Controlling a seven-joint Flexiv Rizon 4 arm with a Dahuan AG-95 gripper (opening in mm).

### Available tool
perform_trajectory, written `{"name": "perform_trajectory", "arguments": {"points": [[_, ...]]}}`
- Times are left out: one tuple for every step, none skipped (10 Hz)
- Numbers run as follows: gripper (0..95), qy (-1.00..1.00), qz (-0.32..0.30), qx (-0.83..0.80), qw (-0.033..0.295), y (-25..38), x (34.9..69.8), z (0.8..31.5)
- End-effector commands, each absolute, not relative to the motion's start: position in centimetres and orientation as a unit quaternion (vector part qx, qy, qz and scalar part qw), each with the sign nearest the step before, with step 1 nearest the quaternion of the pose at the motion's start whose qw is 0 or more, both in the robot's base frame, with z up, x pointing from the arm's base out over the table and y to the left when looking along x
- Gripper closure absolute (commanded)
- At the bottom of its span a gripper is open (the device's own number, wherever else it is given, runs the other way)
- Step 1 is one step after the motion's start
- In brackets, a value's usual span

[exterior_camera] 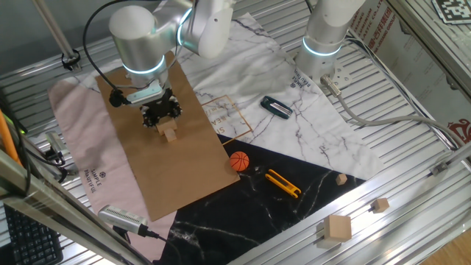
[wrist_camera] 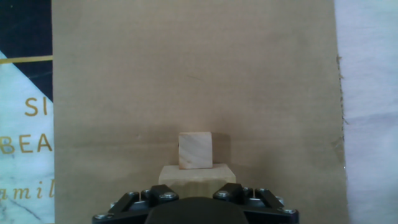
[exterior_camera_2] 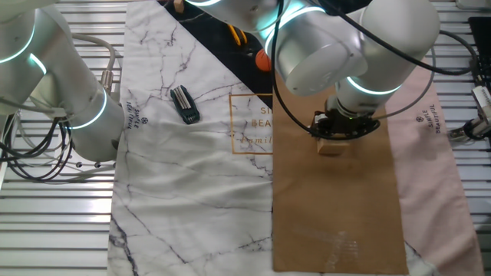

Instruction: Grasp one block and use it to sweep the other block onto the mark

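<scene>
My gripper (exterior_camera: 161, 112) hangs low over the brown paper sheet (exterior_camera: 184, 173) and is shut on the larger tan wooden block (wrist_camera: 196, 175). The block's top edge shows between the jaws at the bottom of the hand view. The tiny tan wooden cube (wrist_camera: 195, 150) sits on the paper directly beyond that block and seems to touch it. In the fixed views a tan block (exterior_camera: 170, 132) pokes out under the gripper (exterior_camera_2: 337, 125), again in the other fixed view (exterior_camera_2: 331, 147); I cannot separate the two blocks there. The black dot mark is not in view.
An orange ball (exterior_camera: 239, 161), a yellow-handled tool (exterior_camera: 283, 182) and a black device (exterior_camera: 276, 107) lie on the marble cloths to the right of the paper. A second arm's base (exterior_camera: 324, 44) stands at the back. Spare wooden blocks (exterior_camera: 338, 228) rest on the front-right rails.
</scene>
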State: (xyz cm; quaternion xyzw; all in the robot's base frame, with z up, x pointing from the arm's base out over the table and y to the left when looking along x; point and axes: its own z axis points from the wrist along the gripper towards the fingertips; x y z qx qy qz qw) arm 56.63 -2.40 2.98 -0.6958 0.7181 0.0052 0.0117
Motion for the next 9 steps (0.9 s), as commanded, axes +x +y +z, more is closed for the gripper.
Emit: {"name": "perform_trajectory", "arguments": {"points": [[76.0,0.717,0.005,-0.697,0.012,-2.43,56.63,3.0],[57.0,0.716,0.005,-0.698,0.013,-2.43,56.63,2.99],[57.0,0.716,0.005,-0.698,0.014,-2.43,56.63,2.98],[57.0,0.715,0.005,-0.699,0.013,-2.43,56.64,2.96],[57.0,0.715,0.005,-0.699,0.013,-2.43,56.64,2.95],[57.0,0.714,0.005,-0.7,0.013,-2.44,56.64,2.95],[57.0,0.712,0.004,-0.702,0.014,-2.44,56.65,2.92],[38.0,0.712,0.004,-0.702,0.014,-2.44,56.65,2.92],[38.0,0.711,0.004,-0.703,0.015,-2.44,56.65,2.91]]}}
